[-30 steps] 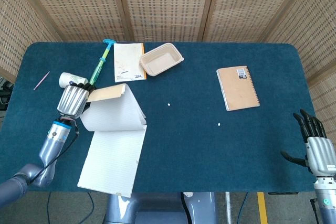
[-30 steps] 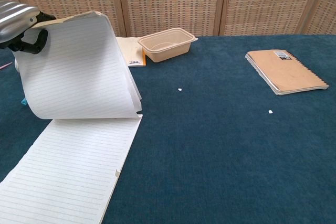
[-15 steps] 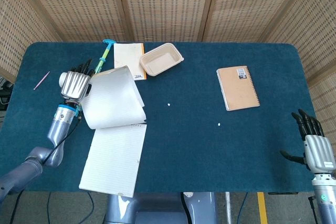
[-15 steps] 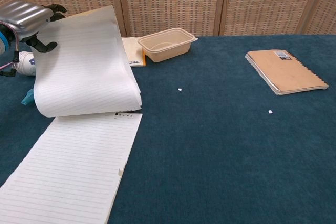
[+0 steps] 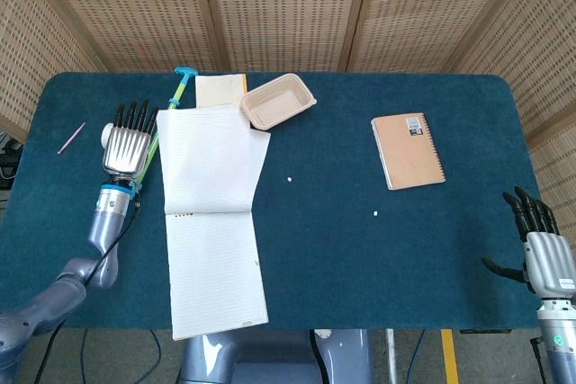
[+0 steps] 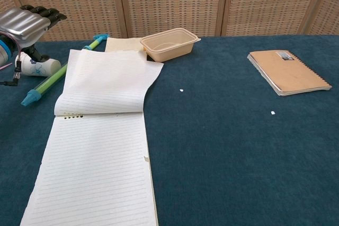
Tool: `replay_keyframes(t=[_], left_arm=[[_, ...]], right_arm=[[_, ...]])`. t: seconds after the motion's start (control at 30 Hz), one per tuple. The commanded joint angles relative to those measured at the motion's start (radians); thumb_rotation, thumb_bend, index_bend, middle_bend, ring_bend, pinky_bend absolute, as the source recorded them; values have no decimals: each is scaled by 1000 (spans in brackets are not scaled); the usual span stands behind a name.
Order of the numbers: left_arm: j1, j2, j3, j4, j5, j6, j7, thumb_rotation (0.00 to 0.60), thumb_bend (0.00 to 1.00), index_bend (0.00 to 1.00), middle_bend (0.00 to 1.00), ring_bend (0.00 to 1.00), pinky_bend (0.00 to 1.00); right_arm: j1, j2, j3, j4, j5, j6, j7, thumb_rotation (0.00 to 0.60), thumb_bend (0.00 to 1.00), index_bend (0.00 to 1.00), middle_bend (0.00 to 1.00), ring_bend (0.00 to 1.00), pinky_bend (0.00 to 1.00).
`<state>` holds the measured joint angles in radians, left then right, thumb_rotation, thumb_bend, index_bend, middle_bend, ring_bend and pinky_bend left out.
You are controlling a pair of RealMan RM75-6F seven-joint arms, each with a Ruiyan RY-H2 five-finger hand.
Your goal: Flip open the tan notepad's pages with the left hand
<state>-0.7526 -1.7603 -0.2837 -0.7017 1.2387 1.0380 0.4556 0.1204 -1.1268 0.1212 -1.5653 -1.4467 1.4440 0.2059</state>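
The tan notepad [image 5: 214,249] [image 6: 98,162] lies open on the blue table, lined pages up. Its flipped pages [image 5: 213,163] [image 6: 108,82] lie flat beyond the binding holes, their far corner reaching the tan tray. My left hand [image 5: 129,138] [image 6: 25,21] hovers just left of the flipped pages, fingers stretched out and apart, holding nothing and touching no paper. At the table's near right corner my right hand [image 5: 545,254] stands with fingers straight and empty; the chest view does not show it.
A tan tray [image 5: 276,102] [image 6: 168,44] and a pale booklet [image 5: 220,89] sit behind the pad. A green and blue pump toy and a white tube [image 6: 37,67] lie by my left hand. A spiral notebook [image 5: 408,150] [image 6: 287,71] lies right.
The curled stack of pages and tan cover that my left hand held up has dropped flat onto the table beyond the binding. My left hand let go and opened. The right hand stayed put.
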Motion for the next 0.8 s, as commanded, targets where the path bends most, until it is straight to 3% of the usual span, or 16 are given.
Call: replay_keyframes(t=[0.03,0.23,0.37,0.5,0.6,0.8], left_arm=[[31,38,4,-82,16,61,-63,600,296,0,0,0,28],[164,198,42,-425,41,203,-102,600,216,0,0,0,19],[270,350,100,-728,13,246,-36,600,117,0,0,0,16],[357,457,158,-963,-24,288,19,600,46,0,0,0,4],[419,489,203,-1062,-13,344,17,600,45,0,0,0,0],[478,510,260,-1114,49,405,27,600,46,0,0,0,0]], right_arm=[[-2,2,2,0,-1,6,5,600,138,67,0,0,25],[-6,5,0,-3,-7,14,4,600,138,66,0,0,24],[-7,3,-1,-8,-13,21,-8,600,138,59,0,0,19],[-8,0,-3,-14,-18,26,-25,600,138,41,0,0,15],[-9,0,-3,-21,-23,33,-32,600,137,33,0,0,14],[-9,2,-5,-28,-29,35,-38,600,138,31,0,0,12]])
